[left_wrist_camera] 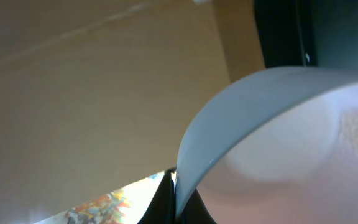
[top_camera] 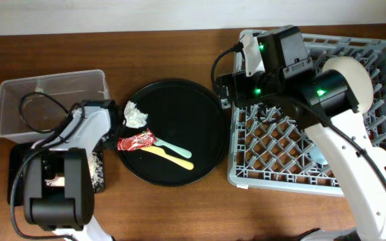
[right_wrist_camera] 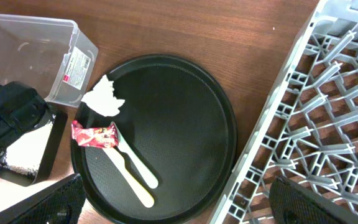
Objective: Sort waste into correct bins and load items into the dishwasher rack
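rice grains (top_camera: pixel 98 167) sit in the shallow black tray (top_camera: pixel 13 164) at eight o'clock; left gripper (left_wrist_camera: pixel 176 202), clamped on the tilted small bowl (left_wrist_camera: pixel 278 137), seems to be pouring; right gripper (right_wrist_camera: pixel 185 208) gapes empty.

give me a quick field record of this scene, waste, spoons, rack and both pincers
left pincer: shut on the rim of the small bowl, over the black rectangular tray
right pincer: open, holding nothing
grains: in the black rectangular tray
tissue: on the round tray, left side
red wrapper: on the round tray, below the tissue
mint spoon, yellow spoon: on the round tray, side by side
clear tub: far left
rack: right, holds the cream bowl-plate
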